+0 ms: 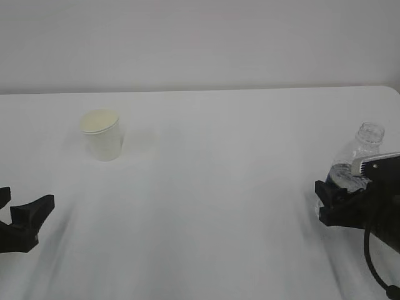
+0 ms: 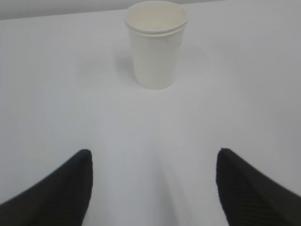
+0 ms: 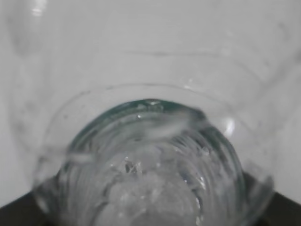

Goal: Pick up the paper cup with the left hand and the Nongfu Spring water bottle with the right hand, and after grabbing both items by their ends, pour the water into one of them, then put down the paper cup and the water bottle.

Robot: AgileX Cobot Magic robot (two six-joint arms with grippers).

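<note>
The white paper cup (image 1: pixel 102 135) stands upright on the table at the far left; the left wrist view shows the cup (image 2: pixel 156 44) straight ahead, well beyond the fingertips. My left gripper (image 1: pixel 28 201) (image 2: pixel 154 152) hovers low near the front left, open and empty. At the right edge the clear, capless Nongfu Spring water bottle (image 1: pixel 369 136) leans with its neck up behind my right gripper (image 1: pixel 342 184). In the right wrist view the bottle (image 3: pixel 150 155) fills the frame, and the right gripper (image 3: pixel 150 209) has a black finger pressed on each side of it. How much water it holds is unclear.
The white table (image 1: pixel 219 187) stretches between the two arms with nothing else on it. Its far edge meets a plain wall, and its rounded right corner (image 1: pixel 390 90) lies just behind the bottle.
</note>
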